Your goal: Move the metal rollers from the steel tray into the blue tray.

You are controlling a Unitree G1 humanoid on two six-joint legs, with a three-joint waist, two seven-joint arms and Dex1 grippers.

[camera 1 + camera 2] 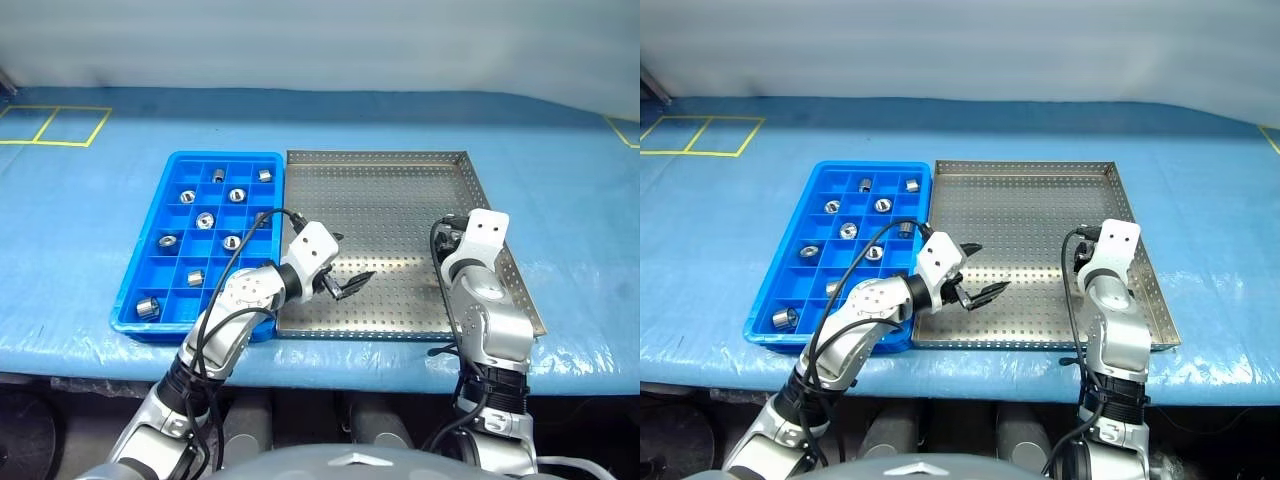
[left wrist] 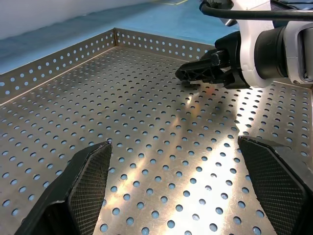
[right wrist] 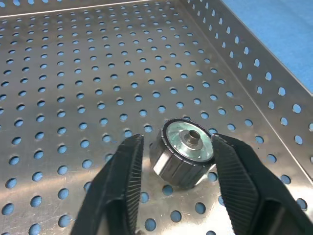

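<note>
The last roller (image 3: 183,152) I can find in the steel tray (image 1: 400,175) lies on the perforated floor near the tray's right rim, tipped so its holed face looks up and slightly away from my right wrist camera. It sits squarely between the two fingers (image 3: 122,181) of my right end effector (image 3: 181,191) — the right-hand pad looks to be touching its side, while the other stands just beside it, so I read the pinch as closing, not yet firm. The right forearm reaches forward and dips toward the floor. My left end effector (image 2: 176,191) is spread wide and empty over bare floor near the tray's front left, well apart from the roller. Ten rollers (image 1: 206,220) already sit in compartments of the blue tray (image 1: 150,325) on the tabletop (image 1: 80,230) — the carry would run leftward.
</note>
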